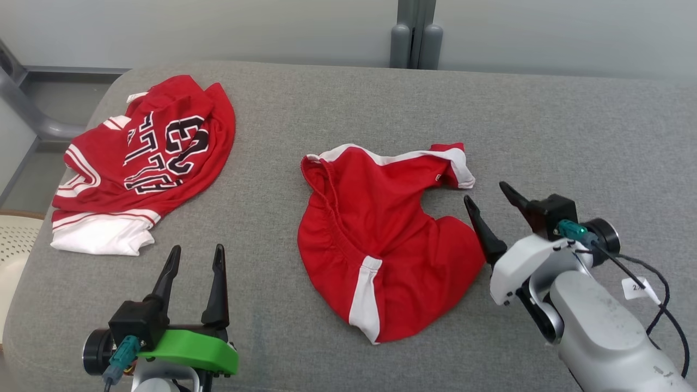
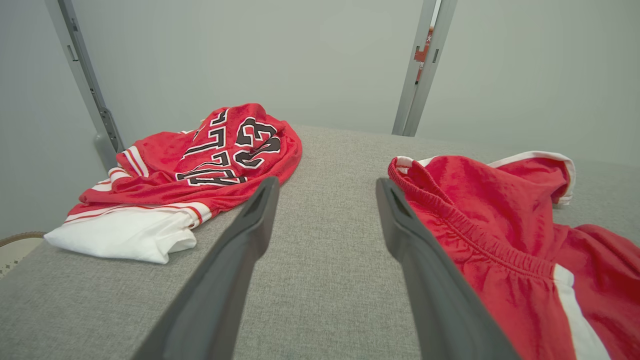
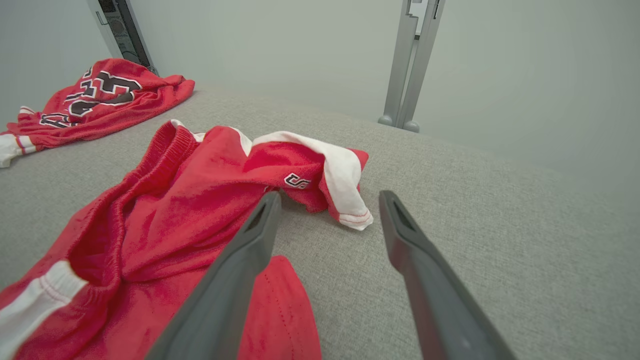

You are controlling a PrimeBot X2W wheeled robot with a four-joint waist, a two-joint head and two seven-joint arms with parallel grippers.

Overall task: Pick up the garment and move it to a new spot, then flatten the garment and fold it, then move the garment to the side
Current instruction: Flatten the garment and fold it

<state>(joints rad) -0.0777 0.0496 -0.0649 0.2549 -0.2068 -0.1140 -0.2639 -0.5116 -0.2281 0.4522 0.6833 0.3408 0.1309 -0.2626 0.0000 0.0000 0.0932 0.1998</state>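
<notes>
shorts crumpled mid-surface, right arm is closest

the red shorts (image 1: 381, 228), taken here as the garment to handle, lie bunched in the middle of the grey padded surface (image 1: 348, 98). they are well apart from the red jersey (image 1: 147, 158) heaped at the far left corner. the right gripper (image 1: 484, 193) is moving above the surface just beside the shorts' right edge. its jaws are spread wide and hold nothing. its fingers point away from the robot and a little leftward. in the right wrist view the left finger crosses a red lobe of cloth, and the white-trimmed leg hem (image 3: 345, 190) lies just ahead, between the two fingers' lines.

the left gripper (image 1: 197, 247) is also fully spread and empty. it sits near the front edge, to the left of the shorts with bare surface between. the elastic waistband (image 2: 470, 227) faces that side and runs from far left toward near centre. the shorts' length therefore seems to run crosswise, waistband on the left and leg hems on the right. by this layout the right arm is the nearer one for the leg end, the left for the waistband. flattening is not yet done.
</notes>
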